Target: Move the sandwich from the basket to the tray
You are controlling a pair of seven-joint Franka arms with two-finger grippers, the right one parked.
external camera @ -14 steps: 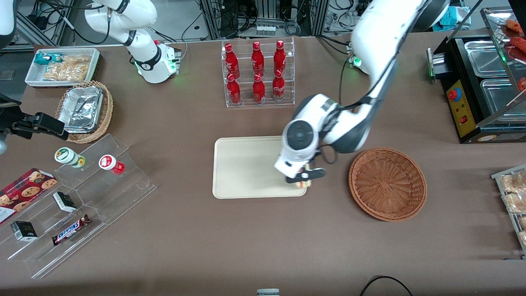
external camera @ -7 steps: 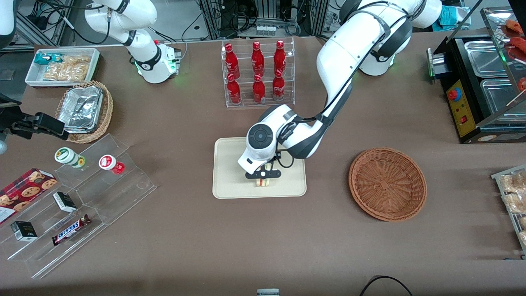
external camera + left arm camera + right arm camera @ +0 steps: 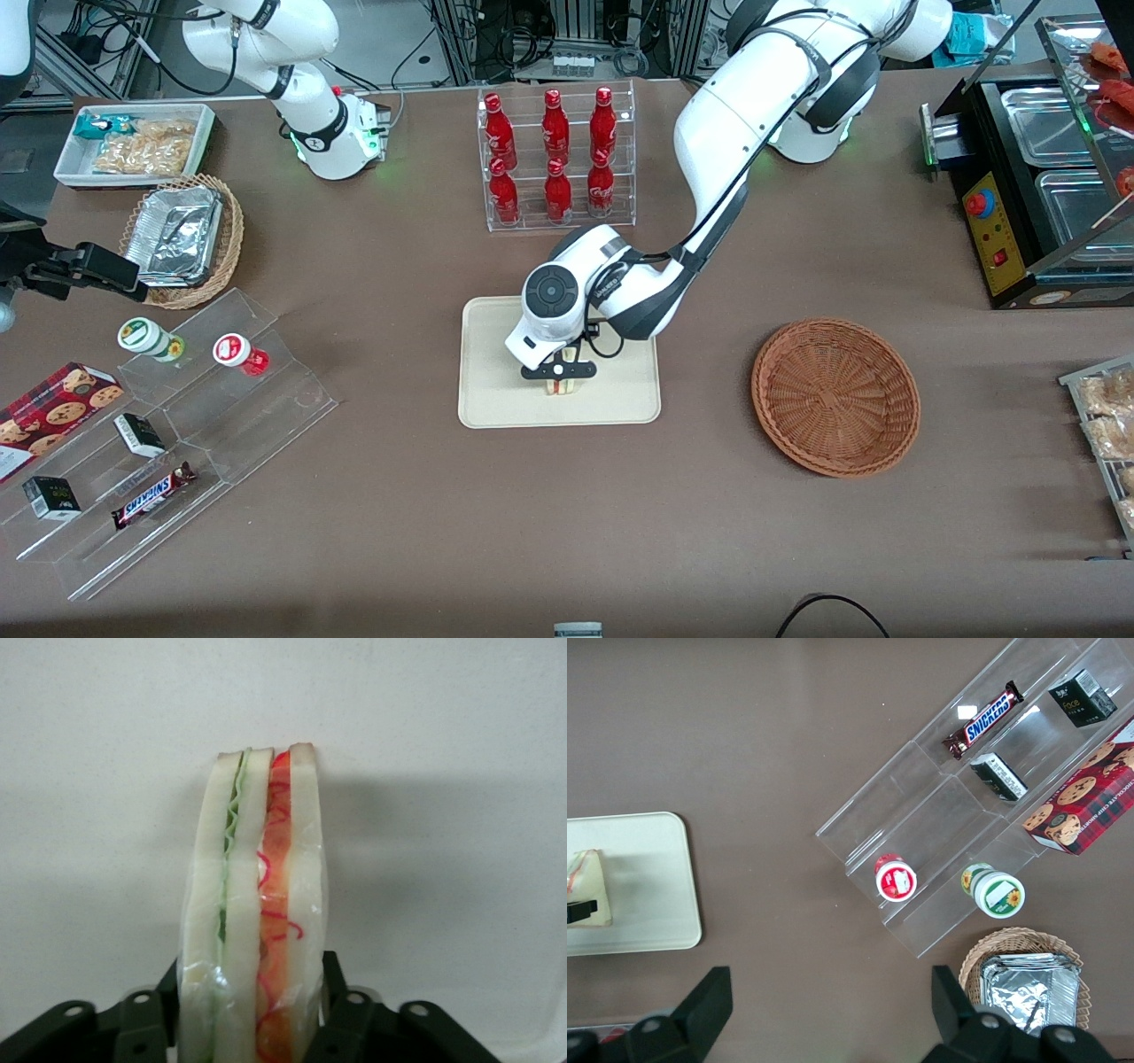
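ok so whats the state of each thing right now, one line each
sandwich: on edge, clamped between the fingers, over the tray
gripper: shut on the sandwich, low above the tray
tray: flat on the table, bare apart from the sandwich
basket: upright, empty

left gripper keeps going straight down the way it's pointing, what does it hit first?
Likely the tray. The gripper points down over it, shut on the sandwich, so the sandwich's lower edge would probably meet the tray surface first; the gap is unclear.
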